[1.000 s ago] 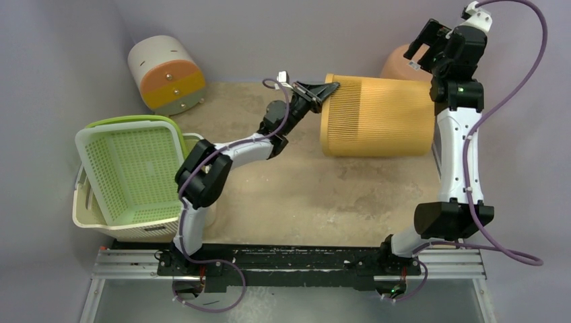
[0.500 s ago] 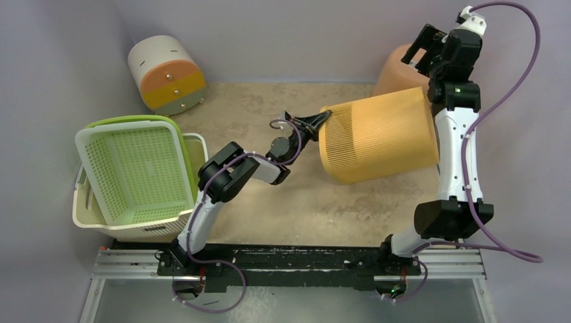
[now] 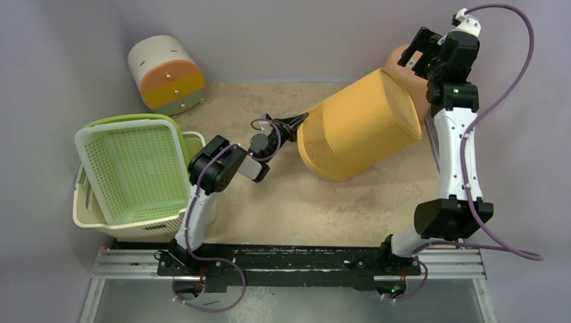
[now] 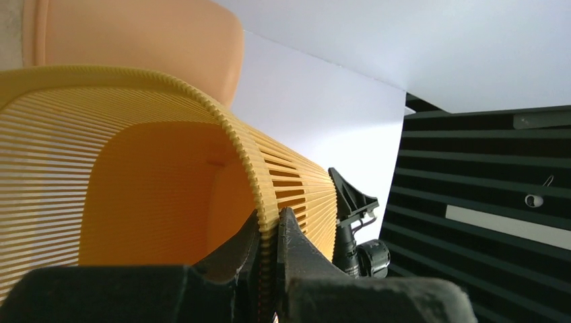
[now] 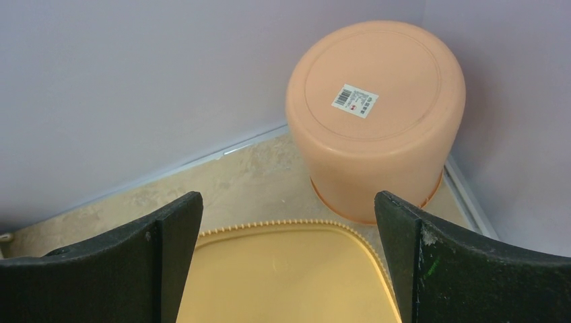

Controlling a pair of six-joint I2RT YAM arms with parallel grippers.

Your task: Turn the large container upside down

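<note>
Tilted further up, yellow container (image 3: pixel 357 128) — left tool (image 4: pixel 269 229) clamped on its rim.

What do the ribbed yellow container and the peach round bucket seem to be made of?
The ribbed yellow container: likely moulded plastic, matte; thin uniform slats, light shows through. The peach round bucket: probably smooth plastic, slight sheen, seamless moulded base.

Bare bench (image 3: pixel 303 202) lies open at the yellow ribbed plastic bin (image 3: pixel 357 128)'s 6 o'clock; a peach upturned bucket (image 5: pixel 404 134) blocks 1 o'clock.
</note>
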